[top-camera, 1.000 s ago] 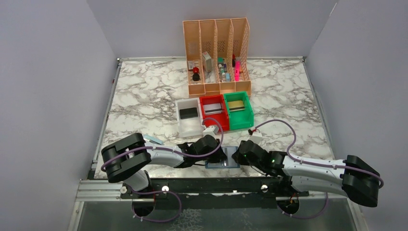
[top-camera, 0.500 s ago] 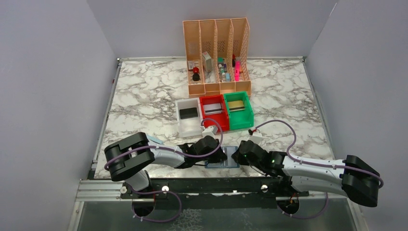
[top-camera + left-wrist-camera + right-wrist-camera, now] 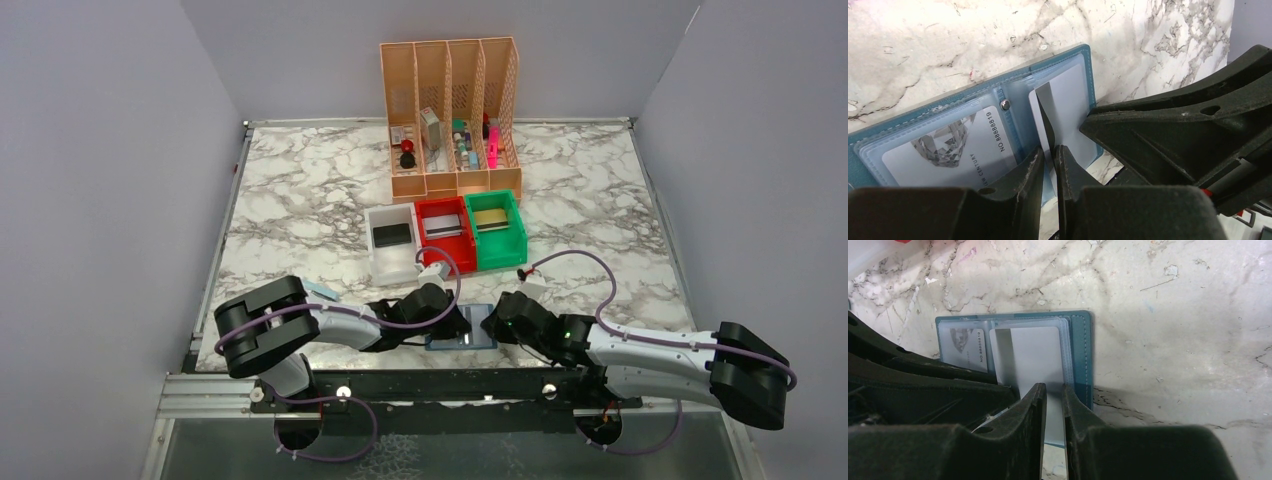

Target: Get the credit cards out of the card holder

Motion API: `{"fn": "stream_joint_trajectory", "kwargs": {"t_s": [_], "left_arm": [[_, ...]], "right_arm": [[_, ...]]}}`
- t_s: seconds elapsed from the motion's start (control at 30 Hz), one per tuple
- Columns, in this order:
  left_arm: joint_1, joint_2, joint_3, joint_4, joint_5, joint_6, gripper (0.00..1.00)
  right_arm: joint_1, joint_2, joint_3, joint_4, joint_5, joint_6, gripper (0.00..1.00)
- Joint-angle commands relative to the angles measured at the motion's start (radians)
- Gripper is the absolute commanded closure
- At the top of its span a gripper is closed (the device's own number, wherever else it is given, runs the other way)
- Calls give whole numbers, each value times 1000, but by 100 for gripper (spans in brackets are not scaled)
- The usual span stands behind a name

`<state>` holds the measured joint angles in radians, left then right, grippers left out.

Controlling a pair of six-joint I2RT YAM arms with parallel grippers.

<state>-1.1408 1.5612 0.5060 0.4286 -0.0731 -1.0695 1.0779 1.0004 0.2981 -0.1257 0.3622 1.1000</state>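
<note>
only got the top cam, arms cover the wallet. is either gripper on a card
Observer: Yes, the left gripper pinches a plain grey card, one edge tilted up off the card holder.
Operator: any other card in there
Observer: A silvery numbered card lies flat in the card holder's other half.
Operator: and the right arm
Observer: The right gripper is at the grey card.

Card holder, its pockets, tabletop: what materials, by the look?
Card holder: likely teal faux leather or vinyl, matte, stitched border. Pockets: clear soft plastic, glossy, card readable through them. Tabletop: white with grey veining, marble or marble-print laminate, cannot tell which.
</note>
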Motion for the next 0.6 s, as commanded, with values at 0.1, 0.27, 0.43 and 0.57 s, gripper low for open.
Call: {"fn": "stream_joint_trajectory", "kwargs": {"t_s": [0.1,0.27,0.43,0.57], "left_arm": [[-5,-31,-11,25,-2,6,79],[-5,-44,-23,23,-9,4,80],[-6,-63,-38,24,-18,-3,81],[-5,-73,-39,24,-18,2,87]], "right_arm": [[1,26,-12,-65,-8,16,78],[2,34,-7,-67,-6,17,78],[2,36,-4,-72,-2,18,78],[2,43,2,-72,-2,17,78]]}}
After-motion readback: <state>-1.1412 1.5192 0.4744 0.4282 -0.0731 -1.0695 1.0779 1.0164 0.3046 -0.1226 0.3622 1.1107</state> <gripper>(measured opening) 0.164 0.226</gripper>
